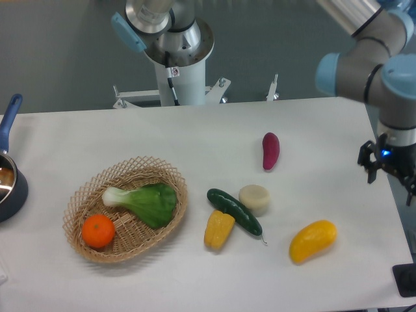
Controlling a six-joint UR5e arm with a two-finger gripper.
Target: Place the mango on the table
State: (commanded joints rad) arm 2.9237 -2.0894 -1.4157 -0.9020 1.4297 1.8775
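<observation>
The mango (312,240) is a glossy yellow-orange oval lying on the white table (195,136) at the front right. My gripper (390,174) hangs at the right edge of the view, up and to the right of the mango and well apart from it. Its dark fingers (372,162) look spread and nothing is between them.
A wicker basket (127,207) at front left holds an orange (98,231) and a bok choy (146,201). A corn piece (218,229), a cucumber (234,211) and a pale round item (254,198) lie mid-table. A purple sweet potato (270,150) lies farther back. A pot (8,175) is at the left edge.
</observation>
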